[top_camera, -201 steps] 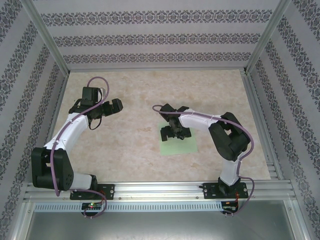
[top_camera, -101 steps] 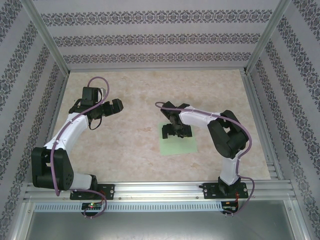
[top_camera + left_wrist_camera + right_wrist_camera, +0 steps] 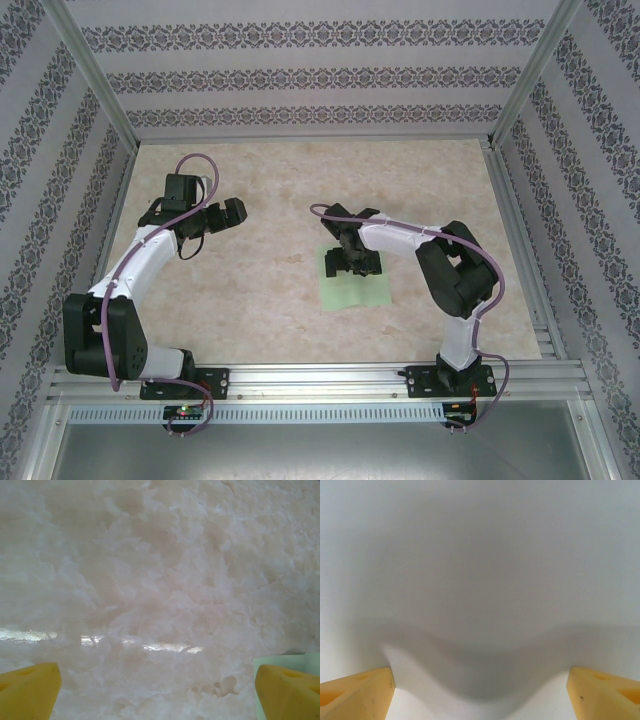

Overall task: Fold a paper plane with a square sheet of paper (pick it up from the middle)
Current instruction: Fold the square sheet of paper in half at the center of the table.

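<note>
1. Square sheet of paper (image 3: 358,292) lies on the table (image 3: 270,170), just toward 4 o'clock from its centre.
2. Right gripper (image 3: 352,264) presses its middle, jaws spread wide, and it buckles between them.
3. Left gripper (image 3: 222,213) hovers at 10 o'clock, well apart, jaws spread.
</note>
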Controlling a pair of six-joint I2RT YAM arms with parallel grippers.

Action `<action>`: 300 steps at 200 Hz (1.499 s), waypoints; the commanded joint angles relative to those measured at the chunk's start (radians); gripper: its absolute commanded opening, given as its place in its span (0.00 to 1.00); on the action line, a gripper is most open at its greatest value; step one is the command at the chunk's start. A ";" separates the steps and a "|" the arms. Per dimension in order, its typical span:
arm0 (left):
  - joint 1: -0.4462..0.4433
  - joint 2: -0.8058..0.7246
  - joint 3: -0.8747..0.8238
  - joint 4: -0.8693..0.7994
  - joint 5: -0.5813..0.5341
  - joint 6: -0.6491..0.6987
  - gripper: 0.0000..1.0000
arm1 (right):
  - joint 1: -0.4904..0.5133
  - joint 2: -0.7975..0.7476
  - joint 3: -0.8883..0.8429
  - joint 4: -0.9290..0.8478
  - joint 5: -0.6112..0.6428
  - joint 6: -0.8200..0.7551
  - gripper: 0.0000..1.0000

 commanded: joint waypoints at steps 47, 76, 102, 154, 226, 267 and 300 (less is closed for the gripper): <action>-0.015 0.012 0.023 -0.010 0.021 -0.018 1.00 | -0.001 -0.039 -0.046 0.057 -0.001 0.046 0.61; -0.022 0.014 0.011 0.003 0.044 -0.030 1.00 | -0.003 -0.125 -0.072 0.190 -0.126 0.057 0.49; -0.042 0.031 -0.007 0.019 0.083 -0.049 1.00 | -0.006 -0.183 -0.107 0.370 -0.281 0.089 0.38; -0.124 0.060 -0.066 0.099 0.141 -0.106 0.99 | -0.023 -0.213 -0.210 0.645 -0.456 0.168 0.34; -0.240 0.120 -0.101 0.213 0.167 -0.184 0.96 | -0.039 -0.131 -0.172 0.414 -0.178 0.074 0.54; -0.283 0.128 -0.133 0.287 0.188 -0.237 0.93 | -0.047 -0.140 -0.176 0.374 -0.104 0.031 0.69; -0.318 0.144 -0.152 0.362 0.203 -0.280 0.87 | -0.065 -0.136 -0.188 0.375 -0.150 0.008 0.66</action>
